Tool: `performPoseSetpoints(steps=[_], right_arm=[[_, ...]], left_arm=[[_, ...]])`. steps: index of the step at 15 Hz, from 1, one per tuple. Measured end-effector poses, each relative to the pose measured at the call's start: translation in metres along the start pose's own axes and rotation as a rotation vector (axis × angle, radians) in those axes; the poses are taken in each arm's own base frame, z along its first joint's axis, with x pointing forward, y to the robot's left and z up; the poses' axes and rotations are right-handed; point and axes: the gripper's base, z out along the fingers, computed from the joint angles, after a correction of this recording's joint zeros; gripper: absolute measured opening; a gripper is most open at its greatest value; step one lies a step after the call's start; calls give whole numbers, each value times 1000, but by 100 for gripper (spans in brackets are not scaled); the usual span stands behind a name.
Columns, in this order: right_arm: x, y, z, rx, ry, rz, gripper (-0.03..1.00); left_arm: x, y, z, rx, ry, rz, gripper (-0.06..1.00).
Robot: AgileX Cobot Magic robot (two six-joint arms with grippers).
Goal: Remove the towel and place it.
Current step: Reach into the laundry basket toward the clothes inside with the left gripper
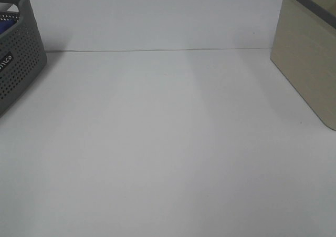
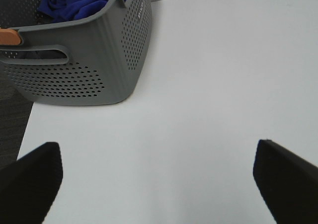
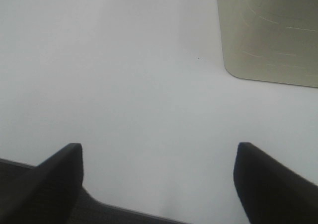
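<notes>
**Exterior high view.** We saw the grey basket (image 1: 18, 63) on the table (image 1: 168, 142). A sliver of the towel (image 1: 5, 24) showed inside the basket, and a beige bin (image 1: 307, 63) stood well apart from it across the bare surface. No arm showed. We judged the task not begun, with removal and placing both left to do.

**Left wrist view.** The left claw (image 2: 159, 179) was spread wide and held nothing. It was near the basket but outside it. The towel lay bunched within the basket, behind its near wall and apart from the claw.

**Right wrist view.** The right claw (image 3: 159, 179) was likewise spread wide and empty. The basket was out of this view, and the claw hung near the beige bin.
</notes>
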Motion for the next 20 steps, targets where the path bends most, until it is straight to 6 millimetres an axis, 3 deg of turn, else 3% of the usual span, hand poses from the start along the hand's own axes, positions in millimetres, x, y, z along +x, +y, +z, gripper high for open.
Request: performPoseSetpoints(steps=[20], right_arm=[[0,0,0,0,0,0,81]], left_arm=[[0,0,0,0,0,0,99]])
